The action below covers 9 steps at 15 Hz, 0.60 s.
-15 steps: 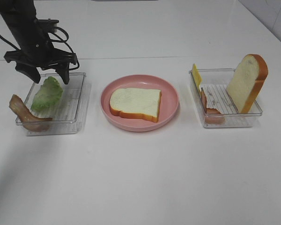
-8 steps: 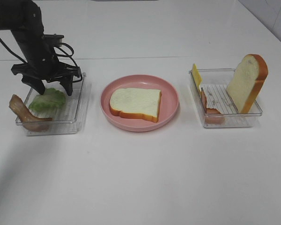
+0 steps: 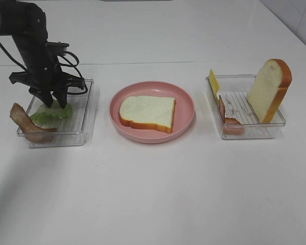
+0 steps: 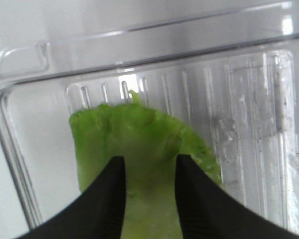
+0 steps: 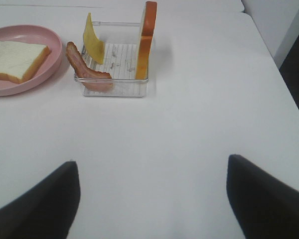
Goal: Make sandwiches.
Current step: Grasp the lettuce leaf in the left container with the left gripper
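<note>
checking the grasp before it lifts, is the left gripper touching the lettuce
Touching. The left wrist view shows the left gripper down on the lettuce leaf, its fingers flanking a strip of leaf that fills the gap between them.

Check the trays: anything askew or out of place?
One bacon strip hangs over the outer rim of the left tray, partly outside it. In the right tray a bread slice stands on edge against its wall. Nothing looks spilled or damaged.
</note>
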Motion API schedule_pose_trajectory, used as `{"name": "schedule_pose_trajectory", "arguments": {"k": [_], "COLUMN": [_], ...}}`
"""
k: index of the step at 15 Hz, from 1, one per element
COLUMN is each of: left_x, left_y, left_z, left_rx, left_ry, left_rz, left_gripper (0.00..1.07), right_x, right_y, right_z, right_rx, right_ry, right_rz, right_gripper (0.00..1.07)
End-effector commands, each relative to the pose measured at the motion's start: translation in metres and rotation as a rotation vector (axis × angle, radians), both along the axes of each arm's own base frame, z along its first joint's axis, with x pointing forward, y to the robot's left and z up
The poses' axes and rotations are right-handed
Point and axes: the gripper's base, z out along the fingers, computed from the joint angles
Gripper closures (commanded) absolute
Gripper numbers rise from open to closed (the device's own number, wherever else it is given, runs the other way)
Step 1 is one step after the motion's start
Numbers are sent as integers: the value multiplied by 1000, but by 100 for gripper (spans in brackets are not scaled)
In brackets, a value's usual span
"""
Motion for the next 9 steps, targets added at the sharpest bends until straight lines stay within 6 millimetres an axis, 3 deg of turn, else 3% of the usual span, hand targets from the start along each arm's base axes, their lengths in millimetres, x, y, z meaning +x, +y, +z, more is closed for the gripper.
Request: {"name": "schedule_pose_trajectory", "arguments": {"k": [1,4,9], "left_x": [-1,-1,-2], "left_y": [1,3,3], "left_z": [-1,-1,20], "left_rx": [26,45,44], "left_ry": [13,10,-28], "left_rz": [-12,-21,-22], "left_gripper": [93,106,107], "right_x": [-2,-2,-2], "right_y": [0,0,0], "right_z": [0,0,0], "right_rx": [-8,-8,-8], "right_ry": [-22,-22,-22], "right_rz": [-4,-4,-4], "right_gripper": [31,31,31]}}
